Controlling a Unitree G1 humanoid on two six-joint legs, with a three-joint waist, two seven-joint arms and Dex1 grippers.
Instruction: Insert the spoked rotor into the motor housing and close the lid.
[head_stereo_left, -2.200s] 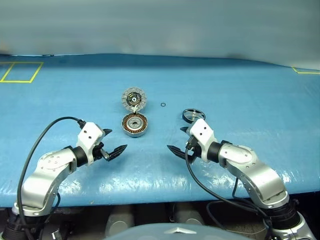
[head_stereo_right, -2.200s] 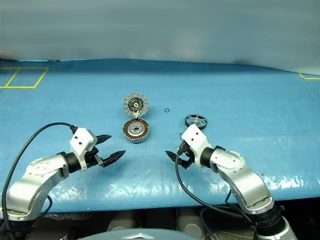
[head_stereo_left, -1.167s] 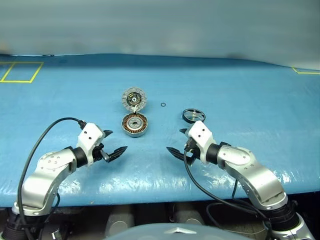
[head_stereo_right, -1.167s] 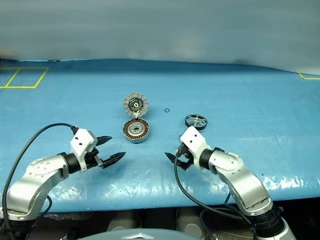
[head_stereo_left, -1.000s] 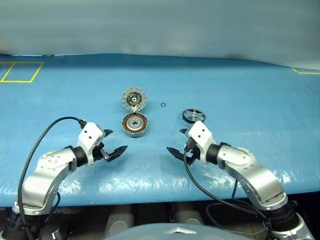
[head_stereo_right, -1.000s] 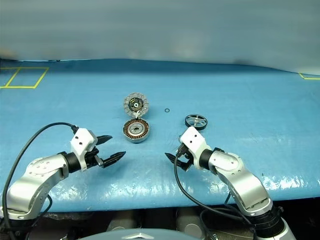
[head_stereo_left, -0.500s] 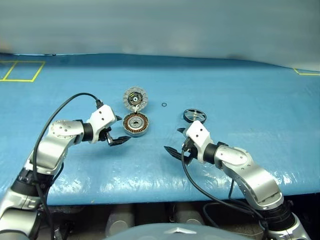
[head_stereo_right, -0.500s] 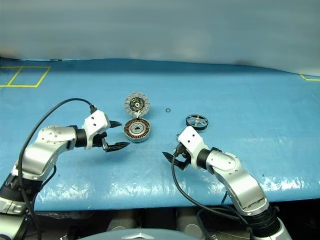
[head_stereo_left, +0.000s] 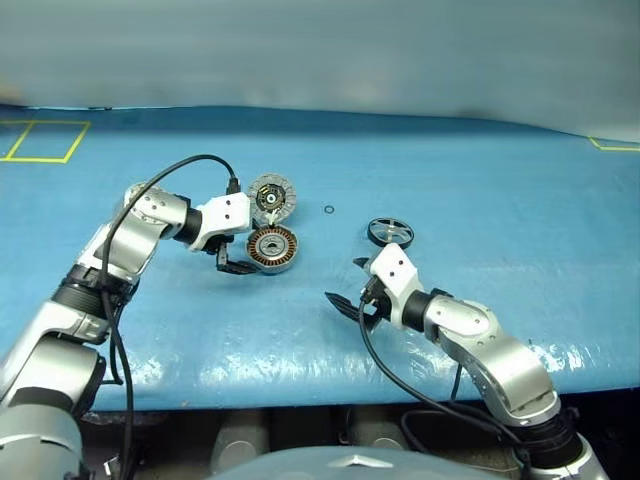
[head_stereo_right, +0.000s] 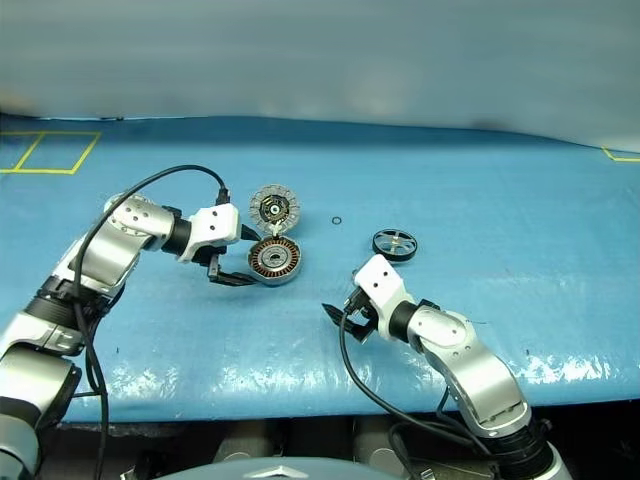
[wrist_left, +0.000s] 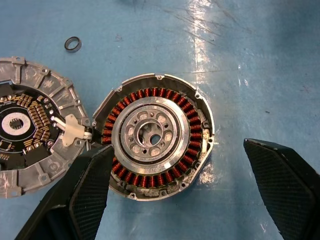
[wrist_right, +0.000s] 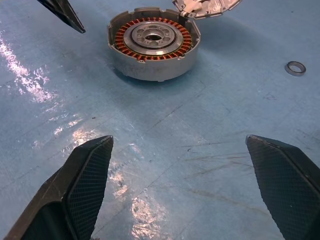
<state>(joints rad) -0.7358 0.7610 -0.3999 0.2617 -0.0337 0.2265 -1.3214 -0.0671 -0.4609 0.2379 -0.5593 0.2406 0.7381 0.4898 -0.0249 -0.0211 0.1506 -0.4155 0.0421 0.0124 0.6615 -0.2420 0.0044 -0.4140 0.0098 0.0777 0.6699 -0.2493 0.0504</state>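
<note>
Motor housing (head_stereo_left: 271, 247) just beside wide-spread left gripper (head_stereo_left: 237, 254), untouched.

Work surface: a table covered by a blue sheet (head_stereo_left: 480, 180), glossy, with wrinkles and bright glare patches along its near edge. Overhead light reflects in streaks across the sheet. Yellow tape (head_stereo_left: 40, 141) forms a rectangular outline at the sheet's far left corner; a second yellow tape mark (head_stereo_left: 612, 144) sits at the far right edge. Beyond the sheet's far edge stands a plain pale grey wall (head_stereo_left: 320, 50), unmarked. Below the near edge of the sheet the space is dark.
</note>
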